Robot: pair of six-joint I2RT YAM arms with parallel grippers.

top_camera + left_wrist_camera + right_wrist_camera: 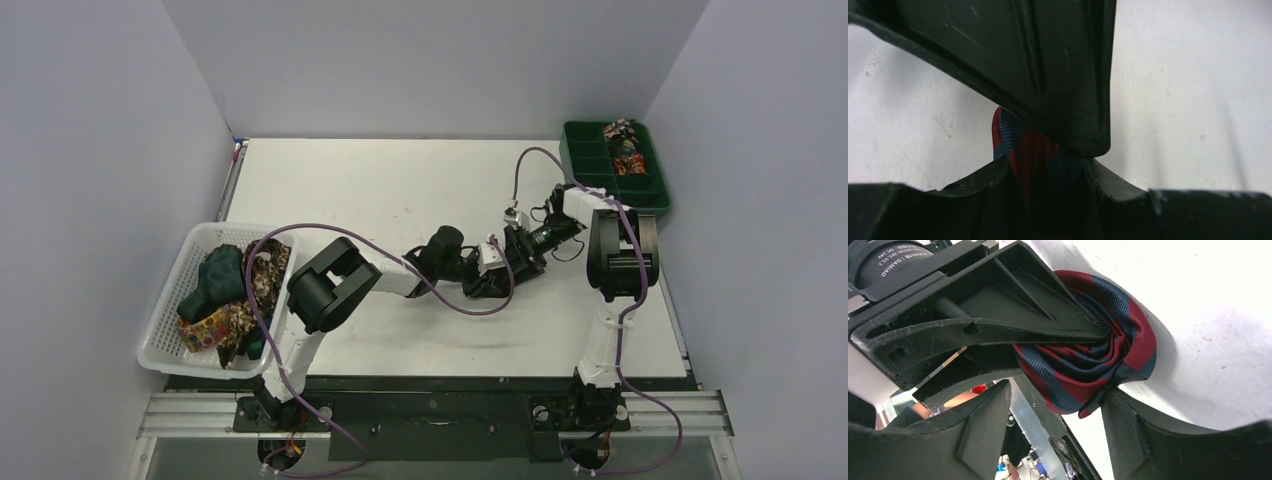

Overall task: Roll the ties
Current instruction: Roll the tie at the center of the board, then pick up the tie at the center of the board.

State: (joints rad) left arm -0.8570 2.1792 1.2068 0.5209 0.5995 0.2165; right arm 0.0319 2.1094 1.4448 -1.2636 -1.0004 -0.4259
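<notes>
A navy tie with red diagonal stripes (1108,340) is wound into a loose roll just above the white table. It also shows in the left wrist view (1038,150). My left gripper (1048,172) is shut on the roll; one of its fingers (1023,315) runs into the roll's centre. My right gripper (1055,390) is open, its right fingertip (1110,400) touching the roll's lower edge. In the top view the left gripper (478,275) and the right gripper (508,260) meet at mid-table and hide the tie.
A white mesh basket (165,320) at the left table edge holds several loose ties (225,285), green and brown-gold floral among them. A green compartment tray (600,165) at the back right holds rolled ties (627,150). Purple cables loop over both arms.
</notes>
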